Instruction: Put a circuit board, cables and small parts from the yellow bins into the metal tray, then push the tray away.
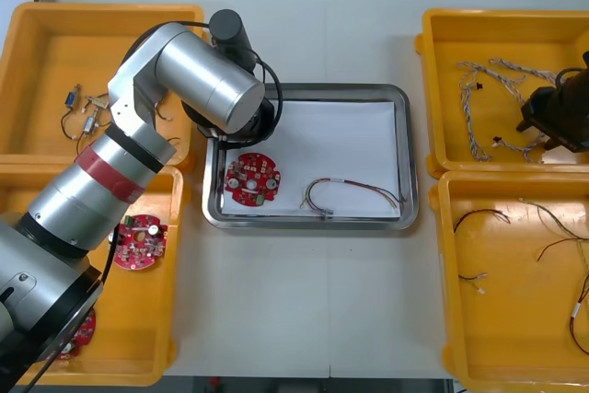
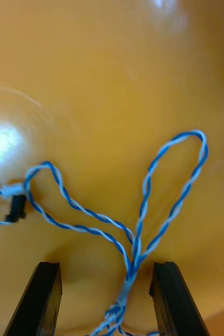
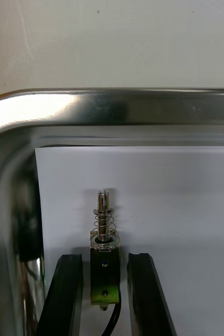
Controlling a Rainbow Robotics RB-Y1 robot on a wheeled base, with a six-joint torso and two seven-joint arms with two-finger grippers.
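two risks stand out to me from beside the table. at the left end of the metal tray (image 3: 117,105), the left gripper (image 3: 105,260) has its fingers narrowly apart with a small metal part (image 3: 104,236) between them. a sliver of white liner shows on each side, so i judge the part loose rather than pinched. if the arm lifts off crooked, a finger could catch the part's black lead and drag it out. it could also knock it toward the circuit board (image 1: 253,179) that lies in the tray near a cable (image 1: 350,192).

in the far right yellow bin (image 1: 442,71), the right gripper (image 2: 106,270) stands wide open astride a twisted blue and white cable (image 2: 164,199). the loops spread beyond the fingers, so closing on one strand could let it slide free, or haul up tangled neighbours.
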